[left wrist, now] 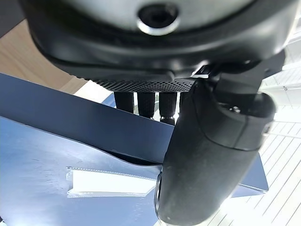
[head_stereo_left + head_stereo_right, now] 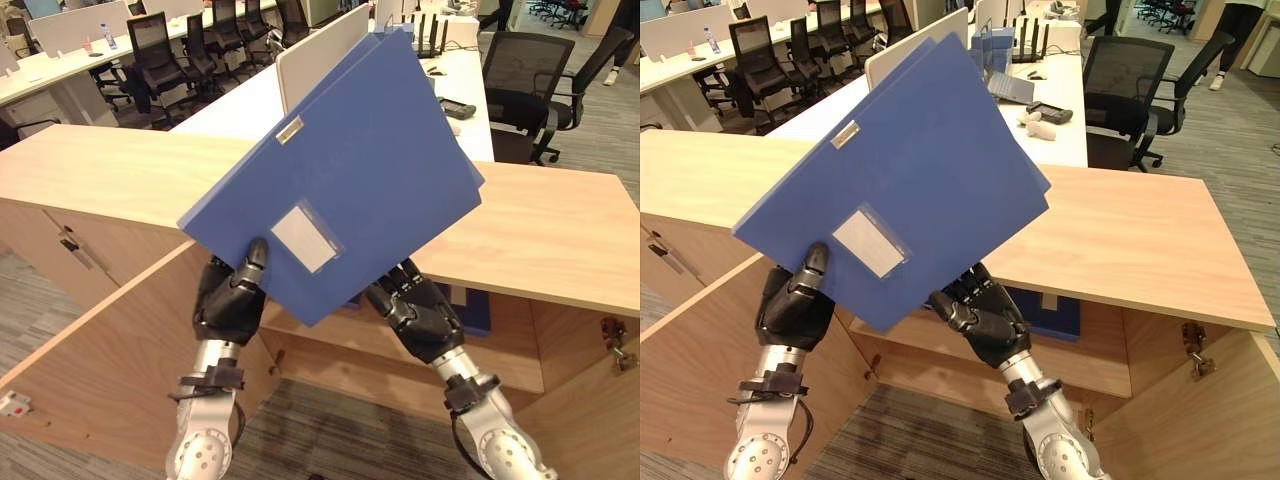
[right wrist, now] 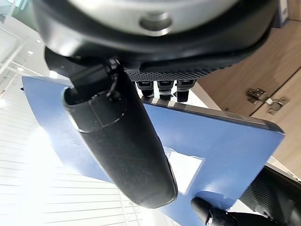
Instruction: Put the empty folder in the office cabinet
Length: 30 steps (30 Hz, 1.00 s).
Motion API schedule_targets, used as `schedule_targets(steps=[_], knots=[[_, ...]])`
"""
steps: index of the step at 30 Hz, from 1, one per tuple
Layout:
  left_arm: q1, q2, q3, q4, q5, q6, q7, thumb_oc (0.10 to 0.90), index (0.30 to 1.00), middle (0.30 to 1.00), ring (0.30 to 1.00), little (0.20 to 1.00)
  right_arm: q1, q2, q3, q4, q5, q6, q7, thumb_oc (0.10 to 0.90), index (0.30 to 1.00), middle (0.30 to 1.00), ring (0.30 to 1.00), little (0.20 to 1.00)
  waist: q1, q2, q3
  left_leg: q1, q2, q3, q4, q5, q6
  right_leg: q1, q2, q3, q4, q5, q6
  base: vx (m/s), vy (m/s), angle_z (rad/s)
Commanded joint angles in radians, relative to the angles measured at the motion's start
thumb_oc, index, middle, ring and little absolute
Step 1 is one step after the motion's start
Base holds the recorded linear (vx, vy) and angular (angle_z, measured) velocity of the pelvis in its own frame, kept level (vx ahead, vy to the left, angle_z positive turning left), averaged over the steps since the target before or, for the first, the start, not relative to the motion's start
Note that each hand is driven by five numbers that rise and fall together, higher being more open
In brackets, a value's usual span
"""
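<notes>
I hold a blue folder with a clear label pocket tilted up in front of me, above the low wooden cabinet. My left hand grips its lower left corner, with the thumb pressed on the front face and the fingers behind. At the lower right edge my right hand is open, not yet gripping the folder. The folder hides only a small part of the cabinet's opening.
The cabinet's left door and right door stand open towards me. Another blue folder lies on the inner shelf. Behind the cabinet stand white desks and black office chairs.
</notes>
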Motion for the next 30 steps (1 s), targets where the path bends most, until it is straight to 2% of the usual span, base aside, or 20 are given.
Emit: schedule_targets(steps=[1,14,19,30], knots=[[-0.123,0.021,-0.027,-0.051,0.017,-0.038,-0.068,0.4,0.3,0.3,0.3,0.3,-0.153,0.069,-0.048,-0.168,-0.021,-0.112,0.042,0.8,0.9,0.9,0.9,0.9,0.014,-0.036,-0.051,0.085,0.0,0.011,-0.006,-0.106,-0.004,-0.058,-0.044,0.056,0.006,0.078,0.059,0.0,0.0,0.0],[-0.1,0.048,-0.117,-0.045,0.012,0.028,-0.117,0.4,0.3,0.3,0.3,0.3,-0.198,0.113,-0.038,-0.113,-0.019,-0.136,0.012,0.8,0.9,0.9,0.9,0.9,0.021,-0.037,-0.045,0.09,-0.001,0.006,-0.006,-0.11,-0.001,-0.054,-0.043,0.055,0.01,0.071,0.058,0.0,0.0,0.0],[-0.093,0.073,-0.163,-0.067,-0.003,0.072,-0.162,0.4,0.3,0.3,0.3,0.3,-0.214,0.122,-0.028,-0.097,-0.026,-0.138,0.01,0.8,0.9,0.9,0.9,0.9,0.025,-0.037,-0.044,0.091,-0.002,0.002,-0.006,-0.111,0.001,-0.054,-0.04,0.052,0.014,0.067,0.058,0.0,0.0,0.0],[-0.062,0.15,-0.167,-0.051,-0.015,0.146,-0.27,0.4,0.3,0.3,0.3,0.3,-0.23,0.127,-0.058,-0.077,-0.012,-0.139,0.025,0.8,0.9,0.9,0.9,0.9,0.029,-0.035,-0.046,0.095,0.0,0.002,-0.006,-0.113,0.003,-0.053,-0.036,0.053,0.018,0.064,0.059,0.0,0.0,0.0]])
